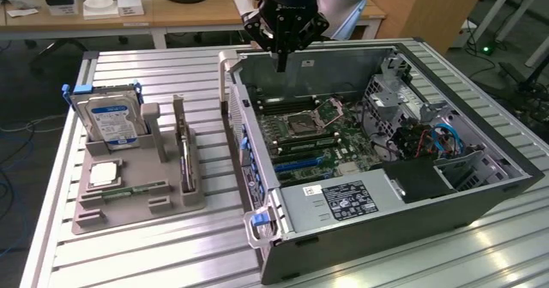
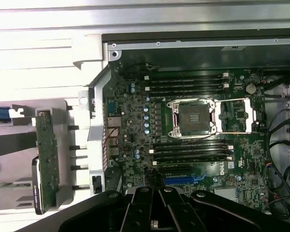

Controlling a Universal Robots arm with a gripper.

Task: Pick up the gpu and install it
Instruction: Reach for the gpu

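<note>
Your end effector hangs empty, fingers pinched together, above the computer case's motherboard; the gpu stands on edge in the grey holder, well apart toward the exterior view's left and lower, long axis along the case side

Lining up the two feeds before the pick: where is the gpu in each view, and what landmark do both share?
Exterior view: the gpu stands on edge in the grey holder, on the exterior view's left of the open case.
Wrist view: the gpu shows its green face, in the same holder outside the case wall.
Shared landmark: the CPU socket.
</note>
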